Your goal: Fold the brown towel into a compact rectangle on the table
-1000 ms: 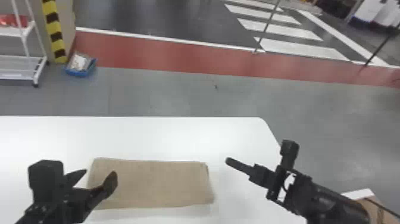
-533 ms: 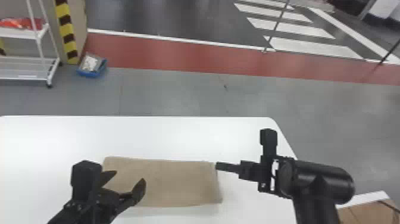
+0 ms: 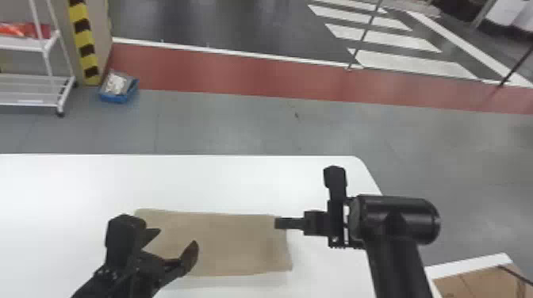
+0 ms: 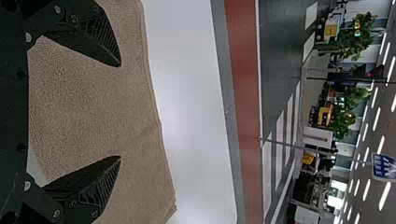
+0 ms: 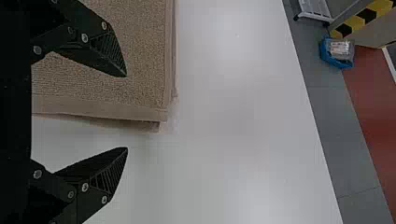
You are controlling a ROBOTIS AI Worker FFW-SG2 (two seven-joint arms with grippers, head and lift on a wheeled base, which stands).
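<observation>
The brown towel (image 3: 238, 241) lies flat in the lower middle of the head view, as a long folded rectangle, with layers seen at its edge. Its left part is partly hidden behind the left gripper (image 3: 176, 237), which is at the lower left. In the left wrist view, the fingers of the left gripper (image 4: 120, 111) are wide apart above the towel, and the towel is cut by the frame.

The right gripper (image 3: 277, 223) is at the towel's upper right corner; there its fingers overlap, so the gap is hard to see. The right wrist view shows the fingers of the right gripper (image 5: 126, 112) wide apart, one over the towel, the other beyond its edge, over the table. Whether any tip touches the cloth, I cannot tell.

A cardboard piece (image 3: 472, 285) is cut off at the lower right corner, and a white rack (image 3: 27, 46) at the upper left. A blue sign (image 4: 384, 167) with white print is at the right edge of the left wrist view.

The table (image 3: 71, 178) is white and smooth, with a rounded corner. Behind it are a grey floor (image 3: 238, 127), a red strip (image 3: 222, 67) and dark ground with white stripes.
</observation>
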